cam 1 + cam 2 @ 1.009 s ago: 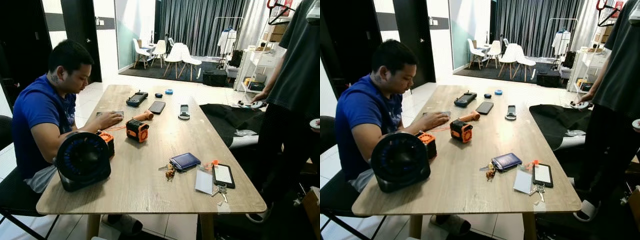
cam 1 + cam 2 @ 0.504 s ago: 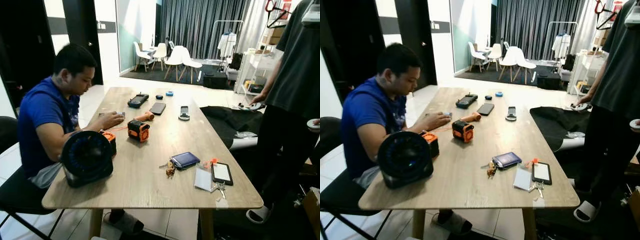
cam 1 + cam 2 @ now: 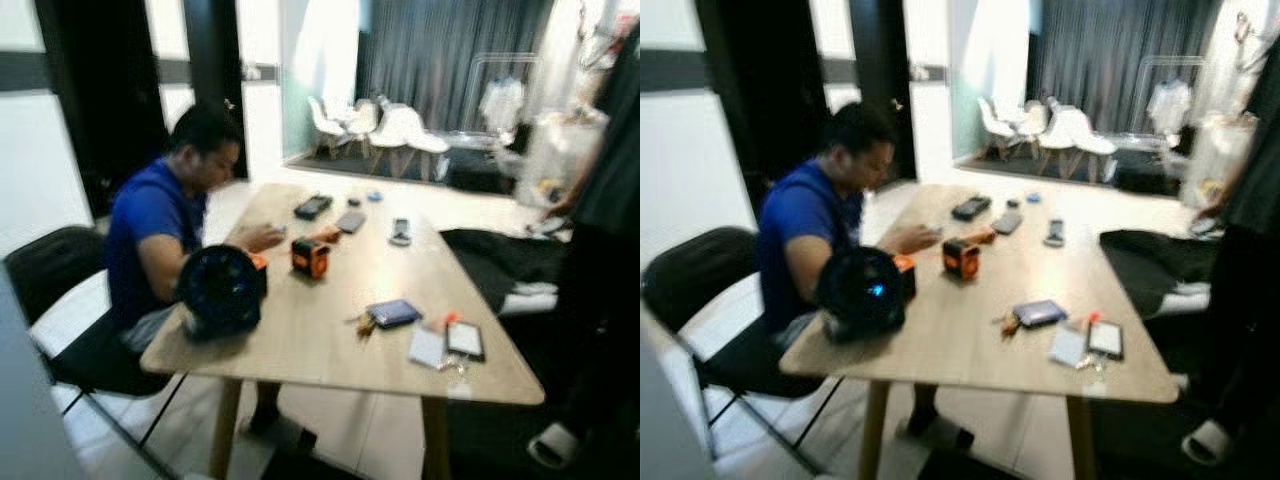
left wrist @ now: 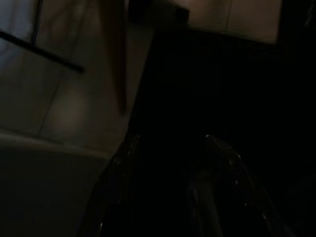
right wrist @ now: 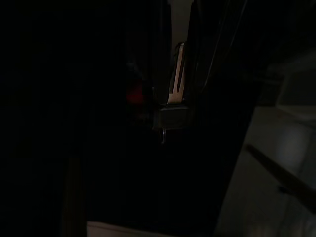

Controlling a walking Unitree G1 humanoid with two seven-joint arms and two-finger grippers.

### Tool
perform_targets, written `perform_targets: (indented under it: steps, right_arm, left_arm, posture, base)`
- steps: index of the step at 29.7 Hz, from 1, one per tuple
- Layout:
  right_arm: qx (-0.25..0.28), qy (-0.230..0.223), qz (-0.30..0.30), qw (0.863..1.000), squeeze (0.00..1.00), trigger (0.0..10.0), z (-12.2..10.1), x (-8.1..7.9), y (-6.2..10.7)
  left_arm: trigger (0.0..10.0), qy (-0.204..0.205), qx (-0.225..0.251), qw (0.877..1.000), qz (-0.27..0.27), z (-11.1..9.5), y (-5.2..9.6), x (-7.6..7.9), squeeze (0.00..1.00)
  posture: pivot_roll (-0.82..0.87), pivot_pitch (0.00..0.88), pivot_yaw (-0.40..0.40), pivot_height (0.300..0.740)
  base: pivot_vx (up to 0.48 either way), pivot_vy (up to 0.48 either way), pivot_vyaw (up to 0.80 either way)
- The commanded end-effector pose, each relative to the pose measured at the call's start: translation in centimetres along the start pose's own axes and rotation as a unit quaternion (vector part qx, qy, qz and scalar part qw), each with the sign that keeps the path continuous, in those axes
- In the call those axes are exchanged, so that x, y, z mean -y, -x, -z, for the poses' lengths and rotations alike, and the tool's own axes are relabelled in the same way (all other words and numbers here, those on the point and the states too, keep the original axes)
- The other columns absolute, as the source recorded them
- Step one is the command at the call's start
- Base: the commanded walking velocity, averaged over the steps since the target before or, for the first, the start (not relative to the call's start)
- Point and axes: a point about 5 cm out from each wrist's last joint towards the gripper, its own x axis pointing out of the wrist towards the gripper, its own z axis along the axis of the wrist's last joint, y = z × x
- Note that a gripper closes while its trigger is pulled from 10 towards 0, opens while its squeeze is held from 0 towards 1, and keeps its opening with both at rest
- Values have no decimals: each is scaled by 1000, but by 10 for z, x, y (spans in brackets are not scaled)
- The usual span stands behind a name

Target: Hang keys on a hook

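The picture is blurred. A bunch of keys (image 3: 362, 322) with a brown fob lies on the wooden table (image 3: 300, 345), just left of a dark blue wallet (image 3: 393, 312). A second small set of keys (image 3: 456, 366) lies near the table's front right corner, beside a black phone (image 3: 464, 339) and a white card (image 3: 428, 347). In the dark left wrist view my left gripper (image 4: 169, 140) hangs low over the black mat beside the tiles, its two faint fingers (image 4: 123, 158) apart with nothing between them.
A person in a blue shirt (image 3: 160, 225) sits at the table's left side behind a round black fan (image 3: 220, 290). An orange tool (image 3: 311, 257) and phones lie farther back. Another person (image 3: 610, 250) stands at the right. A black chair (image 3: 60, 300) is at left.
The whole picture has shifted and blurred: the camera has moved back and turned left, so the table looks smaller and farther. Nothing on the table has moved.
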Motion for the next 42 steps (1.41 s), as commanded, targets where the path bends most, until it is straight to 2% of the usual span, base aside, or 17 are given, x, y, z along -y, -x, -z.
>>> perform_targets:
  steps: [1, 20, 42]
  right_arm:
    - [-3, -5, 1, 1000, 0, 10000, 3, -2, 0]
    - [-6, -5, 0, 1000, 0, 10000, 5, -4, 0]
    - [-10, -3, 0, 1000, 0, 10000, 6, -5, 0]
  left_arm:
    - [10000, 0, 13, 1000, -1, -8, -3, -1, 0]
    - [10000, -2, 13, 1000, -3, -6, -1, -4, 0]
    - [10000, 0, 19, 1000, -3, -5, 1, -5, 0]
  posture:
    - [102, 0, -34, 740]
    - [112, 0, -34, 740]
    - [121, 0, -38, 740]
  base:
    - [-296, 0, 0]
    - [-299, 0, 0]
    - [0, 0, 0]
